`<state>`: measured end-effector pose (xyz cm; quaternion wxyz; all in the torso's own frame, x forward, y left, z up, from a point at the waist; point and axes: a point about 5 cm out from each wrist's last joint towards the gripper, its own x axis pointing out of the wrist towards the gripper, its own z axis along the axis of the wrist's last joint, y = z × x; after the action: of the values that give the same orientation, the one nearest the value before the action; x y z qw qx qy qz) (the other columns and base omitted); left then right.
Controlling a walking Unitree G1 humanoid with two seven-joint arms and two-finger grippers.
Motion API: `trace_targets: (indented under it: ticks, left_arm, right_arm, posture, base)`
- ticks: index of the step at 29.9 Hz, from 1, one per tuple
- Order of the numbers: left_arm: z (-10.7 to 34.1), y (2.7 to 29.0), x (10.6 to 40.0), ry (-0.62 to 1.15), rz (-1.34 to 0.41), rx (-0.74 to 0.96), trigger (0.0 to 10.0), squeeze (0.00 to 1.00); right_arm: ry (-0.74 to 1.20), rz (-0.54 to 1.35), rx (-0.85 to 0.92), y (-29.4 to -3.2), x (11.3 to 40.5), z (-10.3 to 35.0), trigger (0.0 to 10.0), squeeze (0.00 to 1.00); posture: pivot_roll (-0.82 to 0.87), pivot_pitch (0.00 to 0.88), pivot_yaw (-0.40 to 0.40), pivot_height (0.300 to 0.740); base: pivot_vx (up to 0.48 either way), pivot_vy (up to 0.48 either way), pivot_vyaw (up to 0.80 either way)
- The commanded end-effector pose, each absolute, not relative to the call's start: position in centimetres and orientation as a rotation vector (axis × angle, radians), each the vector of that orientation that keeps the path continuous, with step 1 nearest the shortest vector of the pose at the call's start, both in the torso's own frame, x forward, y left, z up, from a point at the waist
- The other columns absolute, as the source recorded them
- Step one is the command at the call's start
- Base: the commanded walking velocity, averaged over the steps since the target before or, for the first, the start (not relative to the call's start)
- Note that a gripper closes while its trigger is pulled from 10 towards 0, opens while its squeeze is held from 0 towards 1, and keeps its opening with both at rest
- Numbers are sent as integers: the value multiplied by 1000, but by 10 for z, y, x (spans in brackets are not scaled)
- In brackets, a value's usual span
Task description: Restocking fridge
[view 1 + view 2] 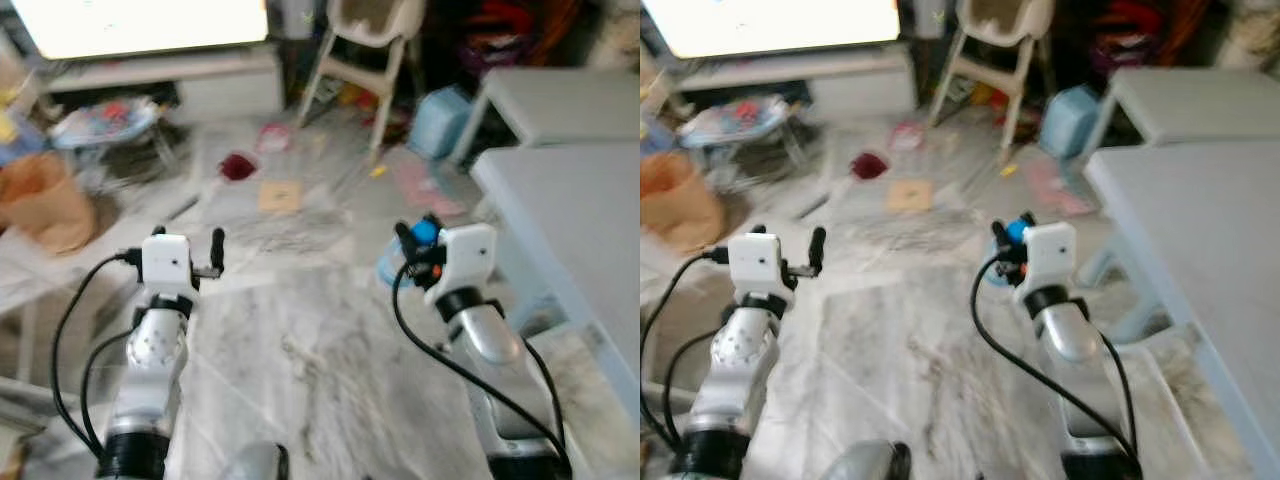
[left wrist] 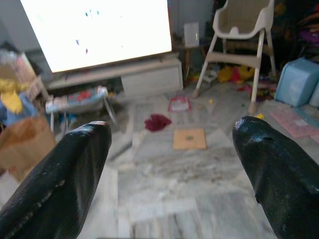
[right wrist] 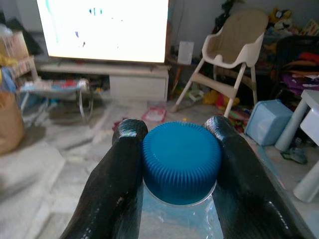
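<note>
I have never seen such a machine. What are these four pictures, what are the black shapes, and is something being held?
This is a humanoid robot with two silver arms. The two wide pictures come from cameras on its head, looking down at a marble floor. The other two come from cameras on its wrists, looking along each gripper's two black fingers. The left gripper is open and holds nothing. The right gripper is shut on a clear plastic bottle with a ribbed blue cap. Ahead stand a bright television screen and a beige high chair. A grey table is on the right.
</note>
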<state>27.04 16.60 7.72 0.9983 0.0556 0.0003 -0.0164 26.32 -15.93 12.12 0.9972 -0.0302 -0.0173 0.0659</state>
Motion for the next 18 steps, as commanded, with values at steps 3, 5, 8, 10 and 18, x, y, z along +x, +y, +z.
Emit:
trace_targets:
  ticks: [3,5,8,10,18]
  left_arm:
    - [84,168,275,-20,-54,148,10000,0]
    - [87,169,277,-30,-59,159,10000,0]
    - [92,173,281,-42,-48,170,10000,0]
    - [91,173,279,-35,-55,169,10000,0]
    - [82,181,271,-2,-25,186,10000,0]
  right_arm:
    - [-68,107,-51,-161,267,125,10000,0]
    - [-71,102,-52,-161,270,126,10000,0]
    - [-84,98,-52,-162,273,130,10000,0]
    - [-88,95,-56,-163,274,129,10000,0]
    - [-78,73,-53,-167,271,126,10000,0]
  posture:
    - [-4,0,-4,740]
    - [-1,0,-7,740]
    - [0,0,-7,740]
    - [0,0,-7,740]
    - [-5,0,0,740]
  base:
    - [0,480,0]
    - [0,480,0]
    - [0,480,0]
    - [0,480,0]
    - [0,479,0]
